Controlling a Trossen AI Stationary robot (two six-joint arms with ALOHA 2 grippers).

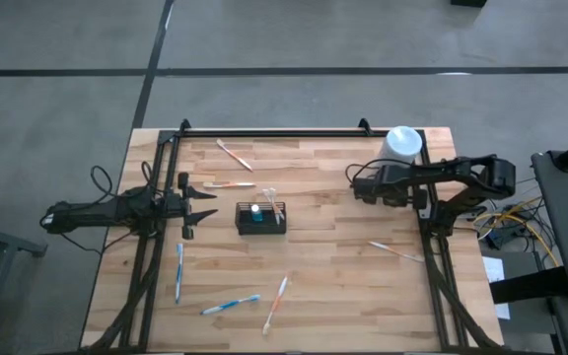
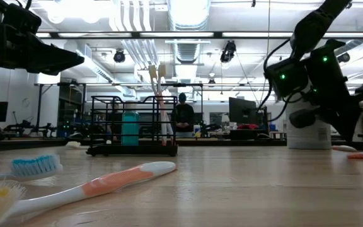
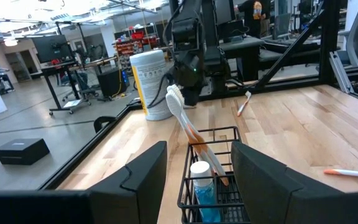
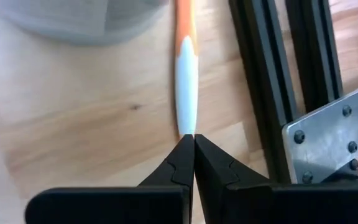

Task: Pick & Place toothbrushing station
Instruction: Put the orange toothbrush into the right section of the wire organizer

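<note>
Wooden butcher-block table [image 1: 323, 286] w/ black frame. Small black wire-mesh basket [image 1: 261, 218] sits near centre, holding upright toothbrushes and a teal bottle [image 3: 203, 190]. Left gripper [image 1: 208, 204], fingers part open & empty, is at basket's 9 o'clock, just beside it. Right gripper [image 4: 194, 144], fingers closed & empty, at 2 o'clock, well apart. White canister [image 3: 151, 84] label unreadable.

We are seeing the black wire basket [image 2: 131, 133] sitting at centre left, holding a teal bottle [image 2: 130, 128] and upright toothbrushes [image 2: 159, 101]; an orange-and-white toothbrush [image 2: 99, 184] is lying in the lower left foreground; a white canister [image 2: 309, 132] is standing at right
</note>
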